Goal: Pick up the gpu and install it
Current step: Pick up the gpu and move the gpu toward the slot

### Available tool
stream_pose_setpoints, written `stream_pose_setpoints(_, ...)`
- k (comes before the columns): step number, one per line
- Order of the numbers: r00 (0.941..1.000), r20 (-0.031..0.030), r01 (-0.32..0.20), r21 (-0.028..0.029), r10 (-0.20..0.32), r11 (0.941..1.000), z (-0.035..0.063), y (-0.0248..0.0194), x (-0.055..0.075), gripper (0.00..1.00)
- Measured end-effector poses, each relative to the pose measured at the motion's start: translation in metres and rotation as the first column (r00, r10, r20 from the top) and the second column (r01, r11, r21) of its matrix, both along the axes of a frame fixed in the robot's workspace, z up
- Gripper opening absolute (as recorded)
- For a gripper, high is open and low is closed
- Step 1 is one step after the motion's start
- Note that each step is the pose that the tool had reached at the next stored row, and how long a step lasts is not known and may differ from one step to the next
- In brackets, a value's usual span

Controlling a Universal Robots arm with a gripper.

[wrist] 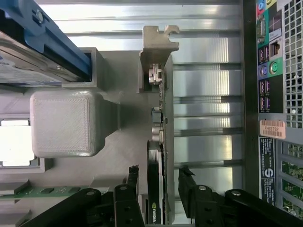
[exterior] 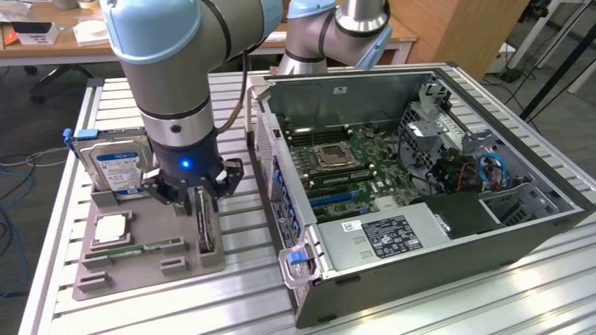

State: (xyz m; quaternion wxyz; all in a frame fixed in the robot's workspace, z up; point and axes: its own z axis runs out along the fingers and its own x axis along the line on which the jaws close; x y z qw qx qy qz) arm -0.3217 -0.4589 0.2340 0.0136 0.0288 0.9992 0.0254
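gpu (exterior: 206,230) | looked: slim black card, metal bracket at one end | pose: stood upright on its long edge, thin edge up | place: sat slotted in grey holder (exterior: 139,272) on table (exterior: 186,314), on holder's side nearest case (exterior: 437,258) | state: stood between parted claw (wrist: 159,171) fingers, gap either side
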Motion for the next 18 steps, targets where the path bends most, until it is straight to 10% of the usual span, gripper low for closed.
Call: stream_pose_setpoints(18, 1.0, 0.0002, 0.0, 0.0002, 0.0, 1.0, -0.001, 0.0, 0.0, 0.26)
